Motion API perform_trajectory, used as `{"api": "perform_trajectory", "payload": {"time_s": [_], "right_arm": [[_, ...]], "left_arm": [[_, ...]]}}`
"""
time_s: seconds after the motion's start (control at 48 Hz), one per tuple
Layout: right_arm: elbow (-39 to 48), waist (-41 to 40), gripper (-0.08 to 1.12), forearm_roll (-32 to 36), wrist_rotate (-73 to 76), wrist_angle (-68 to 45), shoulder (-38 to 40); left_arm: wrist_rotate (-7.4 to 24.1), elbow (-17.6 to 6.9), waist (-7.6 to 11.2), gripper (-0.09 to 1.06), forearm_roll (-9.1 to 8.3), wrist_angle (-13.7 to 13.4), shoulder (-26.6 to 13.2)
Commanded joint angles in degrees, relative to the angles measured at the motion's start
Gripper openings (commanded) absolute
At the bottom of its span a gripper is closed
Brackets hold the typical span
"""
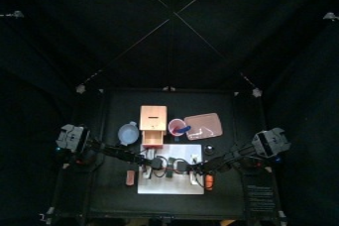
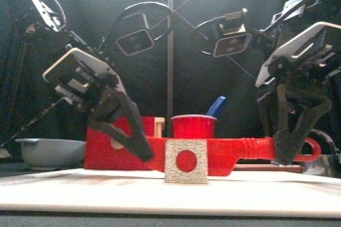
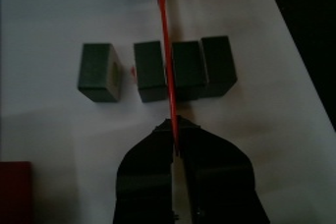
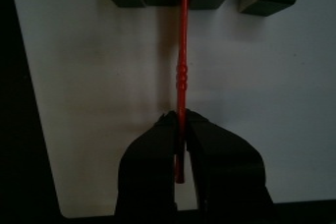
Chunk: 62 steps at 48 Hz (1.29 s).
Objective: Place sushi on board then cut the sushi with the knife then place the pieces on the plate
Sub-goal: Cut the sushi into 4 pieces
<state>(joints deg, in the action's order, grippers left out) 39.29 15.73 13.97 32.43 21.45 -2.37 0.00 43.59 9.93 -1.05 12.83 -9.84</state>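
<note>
In the left wrist view, the left gripper (image 3: 168,126) has its jaws closed on the thin edge of the red knife (image 3: 161,51). The knife runs straight out from the jaw tips across the sushi roll (image 3: 184,69). The roll's dark green blocks lie just ahead of the jaws on the white cutting board (image 3: 66,22). One block sits a little apart to one side of the blade, and the others are close together.

In the right wrist view, the right gripper (image 4: 182,122) has its jaws clamped on the same knife. The blocks lie well ahead of the tips, on either side of the blade.

In the front view, the knife spans level between the two grippers. A block's white-and-red end face shows in front of it, midway between them. Behind stand a red cup (image 2: 194,126) holding a blue knife (image 2: 216,105) and, beyond the left jaws, a blue-grey bowl (image 2: 51,152).

In the top view, both grippers hang over the board. The pink tray (image 1: 205,125) and the wooden box (image 1: 153,127) sit behind them on the worktop (image 1: 113,195).
</note>
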Motion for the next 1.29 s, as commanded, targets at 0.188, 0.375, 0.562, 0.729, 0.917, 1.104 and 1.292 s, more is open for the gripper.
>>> {"api": "perform_trajectory", "payload": {"time_s": [0.188, 0.375, 0.562, 0.729, 0.917, 1.104, 1.292], "right_arm": [[-3.3, 0.1, 0.38, -0.4, -0.4, -1.1, 1.3], [-4.5, 0.0, 0.38, 0.3, -1.0, 0.5, 3.3], [-4.7, 0.1, 0.38, 2.1, -0.7, 3.0, 6.7], [-5.2, 0.2, 0.38, 2.2, -0.6, 4.2, 8.7], [-6.3, 1.8, 0.38, 1.8, -0.6, 4.5, 8.9], [-6.7, 3.0, 0.38, 1.4, -0.5, 4.2, 7.6], [-6.9, 2.7, 0.38, 1.8, -0.8, 4.1, 6.2]], "left_arm": [[0.3, -1.4, 0.62, 0.38, 1.14, 1.1, 2.0], [0.3, -1.3, 0.09, 0.38, 0.62, 1.3, 4.8], [0.3, -1.2, 0.09, 0.38, 0.26, 1.1, 8.0], [0.2, -1.3, 0.44, 0.38, 0.35, 1.1, 9.4], [0.1, -1.9, 2.29, 0.38, 0.53, 1.1, 9.4], [0.1, -2.0, 4.66, 0.38, 2.20, 1.1, 9.4], [0.2, -1.8, 5.01, 0.38, 3.60, 0.9, 8.8]]}}
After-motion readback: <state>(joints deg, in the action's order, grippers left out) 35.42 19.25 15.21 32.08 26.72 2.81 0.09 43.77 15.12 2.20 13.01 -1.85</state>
